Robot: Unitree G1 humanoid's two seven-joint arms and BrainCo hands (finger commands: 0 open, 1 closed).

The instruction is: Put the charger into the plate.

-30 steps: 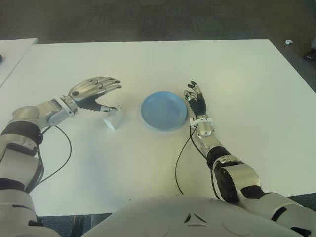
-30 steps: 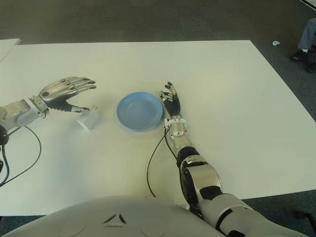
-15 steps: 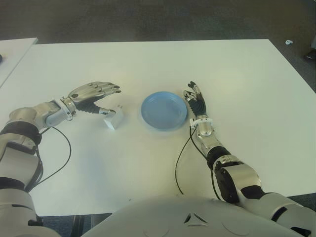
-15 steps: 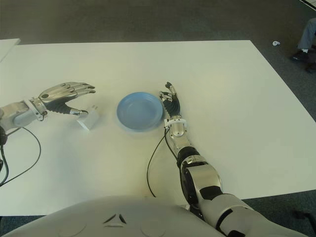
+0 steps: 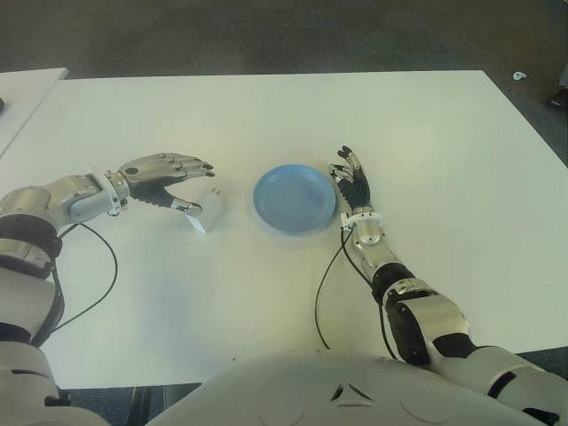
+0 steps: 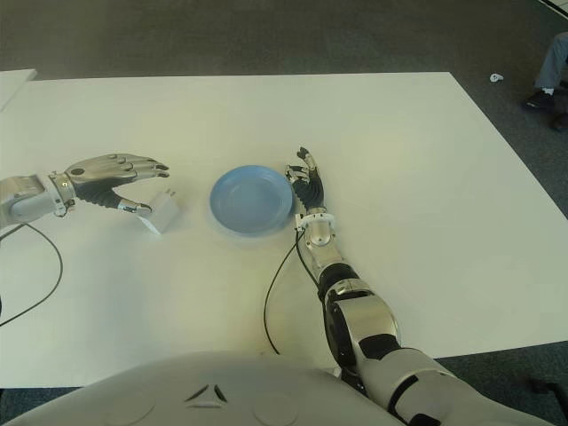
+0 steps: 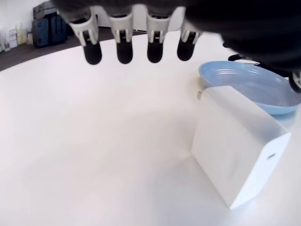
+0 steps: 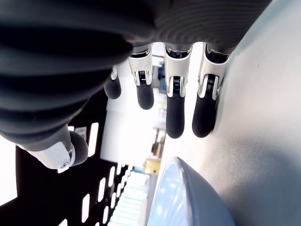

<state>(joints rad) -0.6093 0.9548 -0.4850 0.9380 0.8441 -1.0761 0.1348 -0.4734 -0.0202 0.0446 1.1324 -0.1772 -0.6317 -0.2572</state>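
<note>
The right hand is kept idle just right of the plate, fingers relaxed and empty. The charger lies on the table left of the plate, ungrasped; the left hand is spread beside it, apparently for a grasp.

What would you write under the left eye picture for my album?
The left hand reaches with open fingers for the charger beside the plate.

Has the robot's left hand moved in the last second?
Yes. The left hand has sunk lower and drawn slightly away from the plate, its thumb now near the charger.
</note>
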